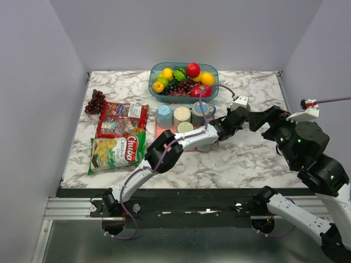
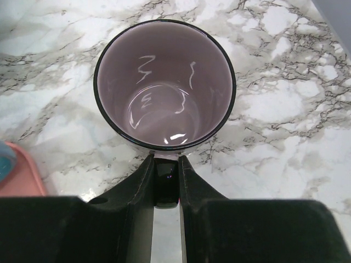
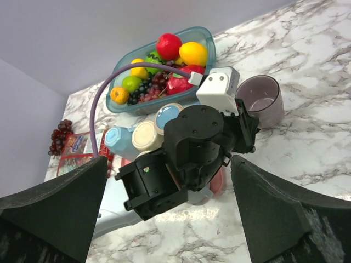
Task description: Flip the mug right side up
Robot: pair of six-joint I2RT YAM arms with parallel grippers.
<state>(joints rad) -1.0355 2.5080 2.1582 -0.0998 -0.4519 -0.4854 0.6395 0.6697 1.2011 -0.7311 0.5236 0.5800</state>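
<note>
Marble table (image 1: 247, 159) from above: your left arm (image 1: 186, 139) reaches across, hiding the mug. At your left wrist, the mug (image 2: 164, 82) stands mouth-up on the marble, the left gripper (image 2: 166, 175) pinched narrow on its handle, probably steadying it. At your right wrist, the right gripper (image 3: 170, 219) hangs wide, empty, nearby.
</note>
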